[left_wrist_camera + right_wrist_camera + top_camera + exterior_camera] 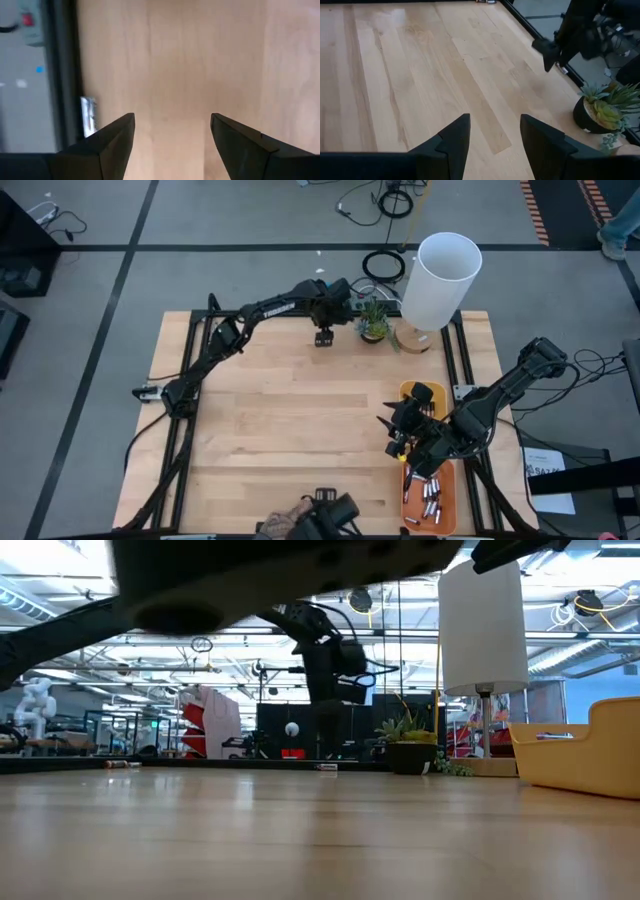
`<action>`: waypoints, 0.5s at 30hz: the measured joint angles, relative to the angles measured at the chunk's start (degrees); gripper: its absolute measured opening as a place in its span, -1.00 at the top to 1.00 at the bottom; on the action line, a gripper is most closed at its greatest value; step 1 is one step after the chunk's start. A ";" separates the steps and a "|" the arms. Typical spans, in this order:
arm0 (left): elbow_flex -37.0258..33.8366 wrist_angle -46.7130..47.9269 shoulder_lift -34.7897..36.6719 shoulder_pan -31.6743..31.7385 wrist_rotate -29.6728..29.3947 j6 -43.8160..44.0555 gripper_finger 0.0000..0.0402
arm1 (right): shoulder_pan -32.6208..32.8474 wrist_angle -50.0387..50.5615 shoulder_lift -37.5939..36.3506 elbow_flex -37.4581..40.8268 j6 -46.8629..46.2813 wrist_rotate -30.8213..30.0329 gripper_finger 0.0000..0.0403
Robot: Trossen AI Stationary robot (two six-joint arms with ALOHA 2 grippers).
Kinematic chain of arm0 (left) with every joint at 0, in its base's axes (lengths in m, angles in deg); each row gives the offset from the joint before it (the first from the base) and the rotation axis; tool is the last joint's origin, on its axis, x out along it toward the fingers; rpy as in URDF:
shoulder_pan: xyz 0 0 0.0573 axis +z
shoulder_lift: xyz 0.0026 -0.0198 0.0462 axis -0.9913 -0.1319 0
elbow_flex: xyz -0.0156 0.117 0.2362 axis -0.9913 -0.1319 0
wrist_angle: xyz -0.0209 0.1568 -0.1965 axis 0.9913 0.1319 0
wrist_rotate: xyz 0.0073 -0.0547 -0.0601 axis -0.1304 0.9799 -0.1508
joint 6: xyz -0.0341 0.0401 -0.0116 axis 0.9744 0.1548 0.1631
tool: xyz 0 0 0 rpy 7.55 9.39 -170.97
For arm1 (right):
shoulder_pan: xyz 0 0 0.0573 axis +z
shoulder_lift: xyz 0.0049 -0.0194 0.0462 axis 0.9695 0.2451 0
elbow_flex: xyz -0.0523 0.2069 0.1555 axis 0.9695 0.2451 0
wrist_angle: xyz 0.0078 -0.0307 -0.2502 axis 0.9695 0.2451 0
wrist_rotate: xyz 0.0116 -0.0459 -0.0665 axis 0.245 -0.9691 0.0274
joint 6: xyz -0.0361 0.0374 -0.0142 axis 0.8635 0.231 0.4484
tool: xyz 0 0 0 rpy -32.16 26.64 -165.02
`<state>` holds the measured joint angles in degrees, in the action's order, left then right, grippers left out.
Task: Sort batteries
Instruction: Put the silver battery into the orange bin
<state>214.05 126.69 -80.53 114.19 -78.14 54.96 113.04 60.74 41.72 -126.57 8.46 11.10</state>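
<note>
Plant (373,323) and lamp (438,280) stand right of left claw (324,338).

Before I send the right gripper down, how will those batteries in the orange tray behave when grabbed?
The batteries are small smooth cylinders, so probably slippery and apt to roll. They lie crowded in the orange tray, so neighbours may shift. The right gripper is open, empty.

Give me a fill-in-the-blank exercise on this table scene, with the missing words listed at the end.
1. The loose batteries lie in the ____ tray near the table's right front corner.
2. The left gripper hangs over the table's far edge with its jaws ____.
3. The right gripper holds ____ between its jaws.
4. Beside the small potted plant stands a lamp with a ____ shade.

Missing words: orange; open; nothing; white
</note>
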 joint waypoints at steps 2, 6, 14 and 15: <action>-0.17 0.96 0.00 1.79 3.65 -1.16 -0.35 | 0.02 0.00 0.00 0.00 -0.65 0.22 0.17; -0.24 -1.37 0.00 5.17 9.51 -1.23 -0.35 | 0.04 0.00 0.00 0.00 -1.25 0.29 0.17; -0.24 -1.85 0.04 7.12 13.64 -2.47 -0.35 | 0.00 0.29 0.00 0.00 -1.46 0.05 0.17; -0.24 -1.81 0.00 7.04 13.69 -2.58 -0.35 | 0.00 0.38 0.00 0.00 -1.42 0.02 0.17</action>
<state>213.81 124.88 -80.53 121.23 -64.45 52.38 113.04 61.12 41.72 -126.57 7.04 11.12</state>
